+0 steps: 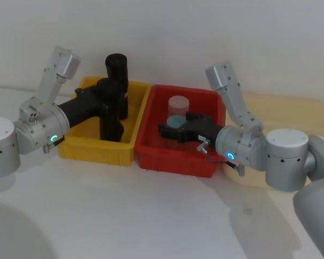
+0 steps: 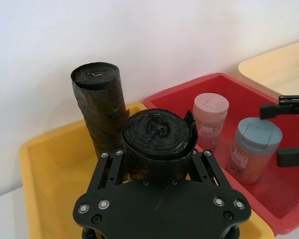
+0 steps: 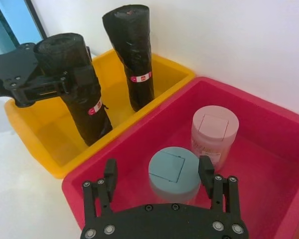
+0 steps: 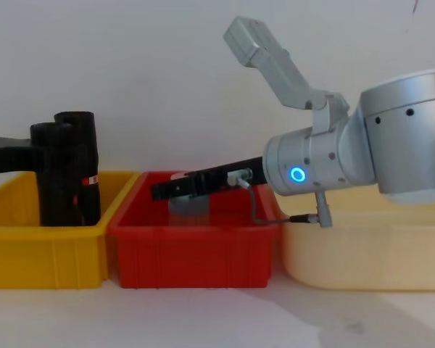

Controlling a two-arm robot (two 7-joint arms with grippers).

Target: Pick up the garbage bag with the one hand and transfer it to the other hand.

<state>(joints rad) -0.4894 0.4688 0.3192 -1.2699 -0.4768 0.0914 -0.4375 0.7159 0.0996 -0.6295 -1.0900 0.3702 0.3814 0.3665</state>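
A yellow plastic bin (image 1: pixel 97 154) sits on the white table (image 1: pixel 151 216), with a red plastic bin (image 1: pixel 173 162) just beside it at 3 o'clock. In the yellow bin the thick black garbage bag (image 1: pixel 111 121) is upright in the left gripper (image 1: pixel 109 98), with a slim black plastic roll (image 1: pixel 117 67) at its 12 o'clock. In the red bin, a pink-lidded jar (image 3: pixel 214 129) is at 12 o'clock from a blue-lidded jar (image 3: pixel 174 179), which sits between the right gripper's (image 3: pixel 157 169) spread fingers.

Chest view: garbage bag (image 4: pixel 51 196) base hidden behind yellow bin (image 4: pixel 43 254) wall. Left wrist view: left gripper (image 2: pixel 157 155) body covers bag's lower part. Right wrist view: red bin (image 3: pixel 269 144) cut off at edge.
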